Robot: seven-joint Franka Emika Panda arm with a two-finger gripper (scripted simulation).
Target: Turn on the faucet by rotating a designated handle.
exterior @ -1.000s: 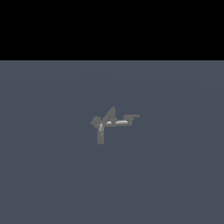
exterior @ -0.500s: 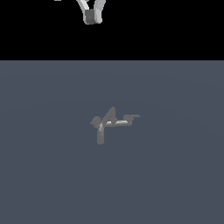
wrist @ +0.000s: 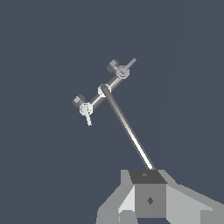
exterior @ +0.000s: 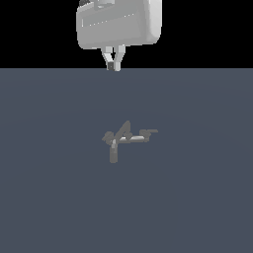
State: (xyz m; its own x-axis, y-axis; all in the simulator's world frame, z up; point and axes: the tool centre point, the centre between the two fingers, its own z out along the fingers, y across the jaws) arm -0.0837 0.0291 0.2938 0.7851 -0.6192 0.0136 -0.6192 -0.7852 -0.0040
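Four items, listed by size.

1. Floor: flat slate-blue surface filling the lower part of the exterior view, with black background above its far edge.

2. Gripper: white boxy body at the top of the exterior view, high above the faucet and well apart from it. Two short grey fingers point down, tips drawn close together with nothing between them; whether they fully touch cannot be told.

3. Faucet: small dull-grey cluster of joined rods near the floor's centre, with a stubby tube pointing toward the near side and a pointed slanted piece at its top.

4. Handle: short slim grey lever at the end of the pale-streaked pipe extending toward the exterior view's right from the cluster. Untouched.
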